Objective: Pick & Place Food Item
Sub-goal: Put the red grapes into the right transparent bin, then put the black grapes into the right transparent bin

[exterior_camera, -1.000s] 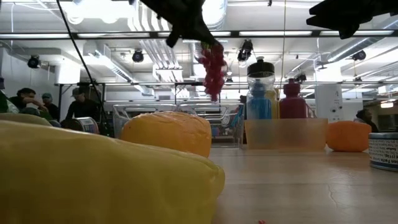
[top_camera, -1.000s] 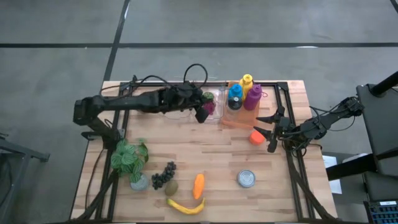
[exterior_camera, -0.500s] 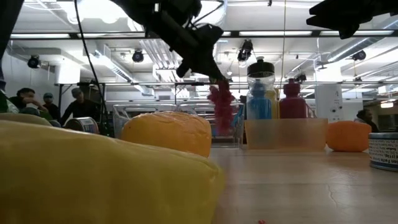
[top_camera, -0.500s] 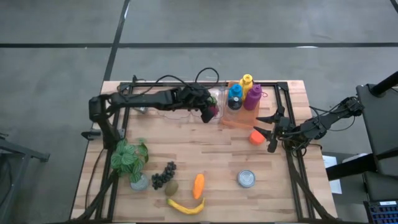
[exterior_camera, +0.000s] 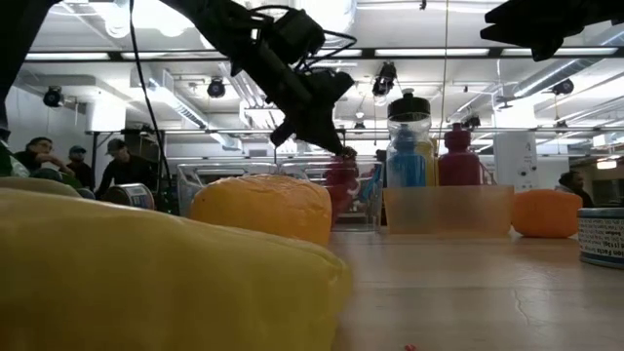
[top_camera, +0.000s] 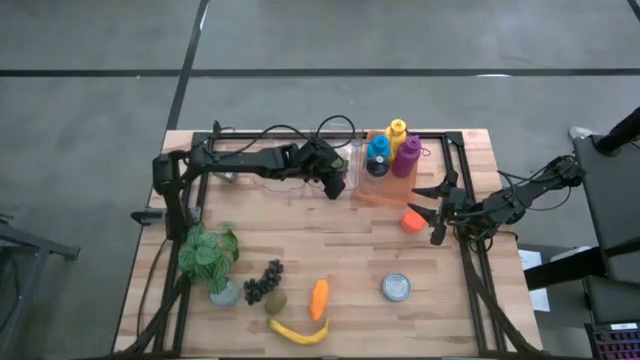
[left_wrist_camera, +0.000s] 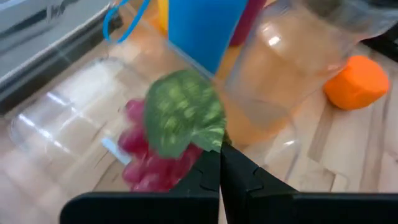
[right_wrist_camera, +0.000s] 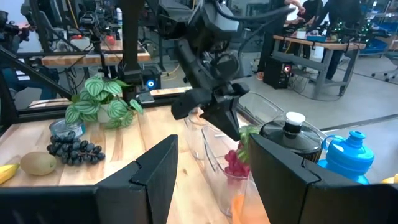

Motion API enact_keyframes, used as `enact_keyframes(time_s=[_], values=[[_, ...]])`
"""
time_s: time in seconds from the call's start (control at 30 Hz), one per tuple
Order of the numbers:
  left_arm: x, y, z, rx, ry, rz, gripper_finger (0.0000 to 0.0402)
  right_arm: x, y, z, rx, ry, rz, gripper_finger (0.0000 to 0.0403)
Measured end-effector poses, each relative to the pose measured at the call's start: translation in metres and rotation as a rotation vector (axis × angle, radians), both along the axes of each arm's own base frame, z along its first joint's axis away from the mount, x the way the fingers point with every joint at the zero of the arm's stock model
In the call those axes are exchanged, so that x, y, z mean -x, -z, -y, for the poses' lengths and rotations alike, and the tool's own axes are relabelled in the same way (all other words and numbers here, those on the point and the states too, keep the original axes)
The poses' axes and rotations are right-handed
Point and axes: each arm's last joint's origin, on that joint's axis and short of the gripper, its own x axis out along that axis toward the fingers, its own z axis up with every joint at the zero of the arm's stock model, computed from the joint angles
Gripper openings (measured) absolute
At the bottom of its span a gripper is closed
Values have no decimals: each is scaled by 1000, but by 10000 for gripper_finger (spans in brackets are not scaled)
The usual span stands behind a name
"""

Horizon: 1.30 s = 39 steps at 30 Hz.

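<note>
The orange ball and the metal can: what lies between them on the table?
Nothing: the high view shows only bare wood between the orange ball and the metal can.

The high view looks straight down on the whole tabletop (top_camera: 330, 245); the low view sits at surface height, close behind a banana (exterior_camera: 146, 273), facing the room; each wrist view looks past its own fingers; all four share the red grapes (left_wrist_camera: 146, 165).
</note>
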Motion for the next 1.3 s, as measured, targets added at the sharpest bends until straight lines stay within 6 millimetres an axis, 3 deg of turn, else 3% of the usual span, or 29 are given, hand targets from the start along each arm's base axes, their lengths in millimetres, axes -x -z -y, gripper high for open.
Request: enact_keyframes(time_s=[0.27,0.67,0.9,1.3], values=[[7,11,-5,33,-39,-35,14,0,0,0,-1,0,0,190],[8,12,-6,54,-39,-40,125,0,0,0,1,0,0,190],[8,12,-6,47,-32,-42,170,0,0,0,0,0,0,190],[20,-35,22,-53,66,30,246,0,0,0,1,0,-1,190]])
